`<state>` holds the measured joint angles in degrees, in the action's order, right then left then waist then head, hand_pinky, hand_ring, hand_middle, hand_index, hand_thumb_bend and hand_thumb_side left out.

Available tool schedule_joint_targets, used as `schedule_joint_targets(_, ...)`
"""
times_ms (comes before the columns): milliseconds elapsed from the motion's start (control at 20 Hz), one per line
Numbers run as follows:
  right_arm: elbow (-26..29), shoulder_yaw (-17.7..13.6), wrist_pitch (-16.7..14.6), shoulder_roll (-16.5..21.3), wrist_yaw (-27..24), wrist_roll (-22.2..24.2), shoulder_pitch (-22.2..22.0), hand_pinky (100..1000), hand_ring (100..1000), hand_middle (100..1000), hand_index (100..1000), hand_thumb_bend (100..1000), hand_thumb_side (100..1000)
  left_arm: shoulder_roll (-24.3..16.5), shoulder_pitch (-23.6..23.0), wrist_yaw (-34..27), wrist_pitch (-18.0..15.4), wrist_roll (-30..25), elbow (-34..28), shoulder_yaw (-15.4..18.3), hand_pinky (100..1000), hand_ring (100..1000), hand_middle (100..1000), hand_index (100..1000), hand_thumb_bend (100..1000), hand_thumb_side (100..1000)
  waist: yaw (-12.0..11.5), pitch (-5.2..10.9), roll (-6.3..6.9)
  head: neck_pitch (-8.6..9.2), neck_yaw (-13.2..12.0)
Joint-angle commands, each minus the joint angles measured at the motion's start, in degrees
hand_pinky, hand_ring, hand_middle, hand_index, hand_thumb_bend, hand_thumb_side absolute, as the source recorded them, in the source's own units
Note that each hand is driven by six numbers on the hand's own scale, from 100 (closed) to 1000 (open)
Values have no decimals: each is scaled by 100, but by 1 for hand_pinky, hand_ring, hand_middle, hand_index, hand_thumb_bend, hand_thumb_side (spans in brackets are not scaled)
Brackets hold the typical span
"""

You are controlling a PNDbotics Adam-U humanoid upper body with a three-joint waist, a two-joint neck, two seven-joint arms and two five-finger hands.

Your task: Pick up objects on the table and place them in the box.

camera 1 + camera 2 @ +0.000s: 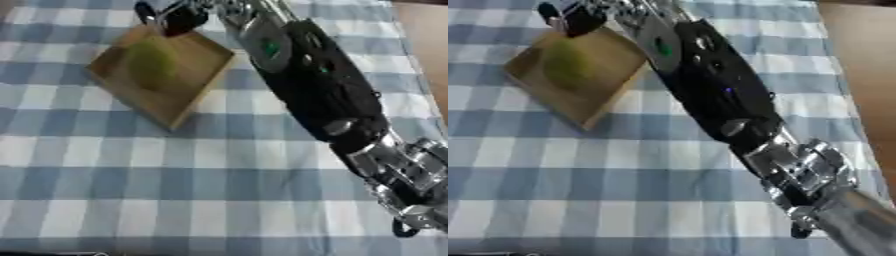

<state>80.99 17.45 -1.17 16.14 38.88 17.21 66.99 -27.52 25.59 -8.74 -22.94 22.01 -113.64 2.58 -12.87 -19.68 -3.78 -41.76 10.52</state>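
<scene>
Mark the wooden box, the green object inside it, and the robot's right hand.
wooden box [188, 107]: left eye view, near rim.
green object [150, 62]: left eye view, its middle.
right hand [179, 17]: left eye view, dark fingers above the box's far corner.

The right arm's forearm is a chunky glossy black shell, kinda tapered, with a small green light near the wrist end and a tiny blue one further down. Near the elbow there's a round silver button-like fitting, then bare silver metal joints with a black cable loop hanging underneath. The right hand looks black with silver bits.
</scene>
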Motion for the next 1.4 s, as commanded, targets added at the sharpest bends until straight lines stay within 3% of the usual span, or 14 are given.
schedule_joint_targets(50,893,-210,437,604,-573,-367,-34,862,929,738,892,100,100,-123,21,23,-12,36,-95,58,677,582,535,767,100,542,23,159,37,11,-78)
schedule_joint_targets(100,1183,-252,581,868,-827,-570,-186,863,929,737,886,100,179,-130,13,30,-13,46,-95,66,677,582,535,767,100,542,37,161,30,15,-124)
schedule_joint_targets(150,1460,-284,704,1098,-1085,-760,-345,864,929,736,883,100,179,-135,8,35,-14,54,-95,69,677,582,535,767,100,542,44,161,26,17,-157)
schedule_joint_targets(300,2181,-441,874,1617,-1696,-1181,-855,865,929,731,851,100,405,-137,4,60,-18,76,-95,88,677,581,534,767,100,541,72,145,36,42,-232)
schedule_joint_targets(500,2928,-839,907,2024,-2174,-1704,-1543,869,930,729,844,100,422,-132,-13,94,-25,114,-95,112,677,581,534,767,100,542,109,110,83,74,-317)
schedule_joint_targets(550,3068,-943,903,2055,-2267,-1828,-1675,882,924,716,832,100,461,-126,-14,99,-25,121,-95,115,676,581,534,767,100,544,128,100,99,78,-334)
schedule_joint_targets(700,3326,-1414,658,2080,-2594,-2445,-2176,883,927,713,846,100,483,-91,-22,115,-23,139,-95,121,676,581,534,767,100,547,197,64,151,82,-382)
schedule_joint_targets(750,3343,-1535,524,2042,-2661,-2602,-2279,882,927,720,844,100,523,-77,-18,118,-21,144,-95,121,676,581,534,767,100,549,215,56,162,83,-391)
schedule_joint_targets(950,3359,-1959,-113,1584,-2756,-3059,-2583,880,924,729,842,100,526,-24,-24,118,-1,150,-95,115,676,581,534,768,100,557,283,29,199,92,-444)
schedule_joint_targets(1150,3360,-2256,-563,908,-2654,-3143,-2651,881,921,731,820,100,543,37,-30,120,9,154,-95,122,676,582,535,769,100,559,318,5,254,72,-505)
schedule_joint_targets(1400,3360,-2415,-711,446,-2414,-2930,-2676,879,916,721,812,100,543,120,61,100,-1,153,-95,132,677,584,536,769,100,551,340,-19,271,78,-537)
